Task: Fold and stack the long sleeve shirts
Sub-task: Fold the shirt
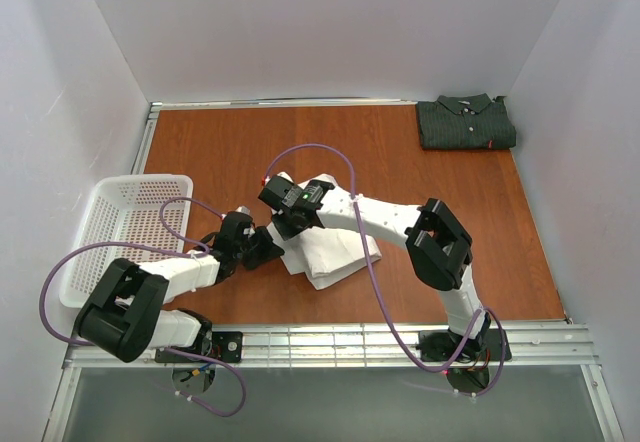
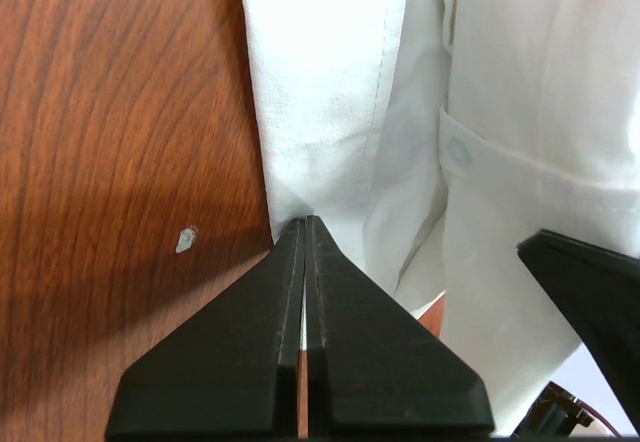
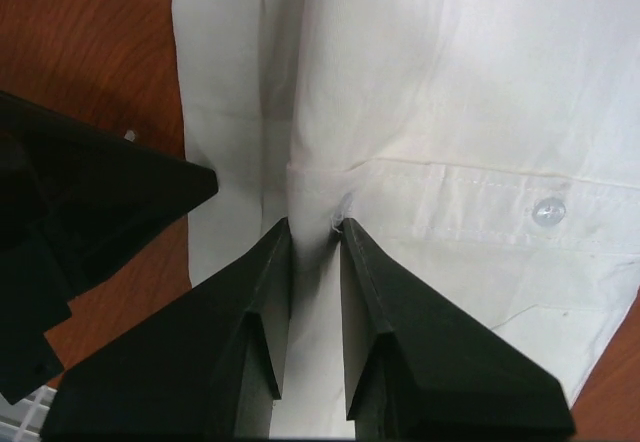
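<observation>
Reaching inward, both arms bend low over the white shirt (image 1: 335, 252) at the table (image 1: 200, 152) middle. The right gripper (image 3: 315, 224) pinches a fold of it; the left gripper (image 2: 304, 220) is pressed together at its edge. The dark shirt (image 1: 467, 122) lies folded in the far right corner.

The middle of the table (image 1: 220, 142) is taken up by the white shirt (image 1: 335, 252), whose left edge is crowded by the left gripper (image 1: 270, 251) and right gripper (image 1: 286, 228), set close together. The left side is blocked by a basket (image 1: 130, 222), the far right corner by a dark shirt (image 1: 465, 122). Bare wood is left open across the far side and at the near right.
</observation>
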`<control>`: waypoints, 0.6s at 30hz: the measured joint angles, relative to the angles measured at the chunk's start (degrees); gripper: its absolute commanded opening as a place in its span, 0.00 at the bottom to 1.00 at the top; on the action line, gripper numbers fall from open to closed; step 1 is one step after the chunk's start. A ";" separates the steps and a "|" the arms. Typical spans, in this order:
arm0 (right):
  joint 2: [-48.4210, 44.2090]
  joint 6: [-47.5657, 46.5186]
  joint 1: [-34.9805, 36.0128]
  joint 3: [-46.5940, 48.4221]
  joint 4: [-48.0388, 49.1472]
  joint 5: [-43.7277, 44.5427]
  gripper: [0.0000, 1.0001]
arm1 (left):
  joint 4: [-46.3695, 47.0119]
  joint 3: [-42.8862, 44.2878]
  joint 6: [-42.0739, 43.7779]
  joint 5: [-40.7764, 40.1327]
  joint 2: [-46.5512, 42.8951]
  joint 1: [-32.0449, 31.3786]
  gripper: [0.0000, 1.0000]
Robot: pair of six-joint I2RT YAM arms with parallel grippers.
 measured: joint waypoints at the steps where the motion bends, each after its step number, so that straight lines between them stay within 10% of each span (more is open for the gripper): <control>1: 0.00 0.09 0.00 0.00 0.55 -0.17 0.17 | -0.02 0.00 0.00 0.02 0.00 0.00 0.00; 7: 0.09 0.15 -0.04 -0.59 3.02 -0.46 0.15 | -0.15 0.00 0.00 0.02 -0.09 0.00 0.00; 18: -2.32 0.04 -0.07 -9.07 8.85 -4.79 0.41 | -5.84 1.75 0.42 -0.04 -2.58 -0.02 0.07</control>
